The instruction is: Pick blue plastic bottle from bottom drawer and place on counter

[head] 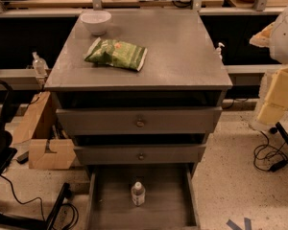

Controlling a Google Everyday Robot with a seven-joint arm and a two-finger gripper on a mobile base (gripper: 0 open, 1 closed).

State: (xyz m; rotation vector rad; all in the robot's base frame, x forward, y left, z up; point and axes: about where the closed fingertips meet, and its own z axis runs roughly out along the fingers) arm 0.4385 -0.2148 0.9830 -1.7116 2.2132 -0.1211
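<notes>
The blue plastic bottle (138,194), clear with a white cap and a pale label, stands upright in the middle of the bottom drawer (165,198). That drawer is pulled out at the foot of the grey cabinet. The counter (182,51) is the cabinet's flat grey top. My gripper (278,97) shows as white and pale yellow parts at the right edge, level with the cabinet's top. It is well to the right of the cabinet and far above the bottle.
A green snack bag (116,54) and a white bowl (96,21) lie on the counter's left half. Small pump bottles stand at the left (38,63) and right (220,49) of the cabinet. A cardboard box (48,152), a black stand (2,147) and cables (269,157) are on the floor.
</notes>
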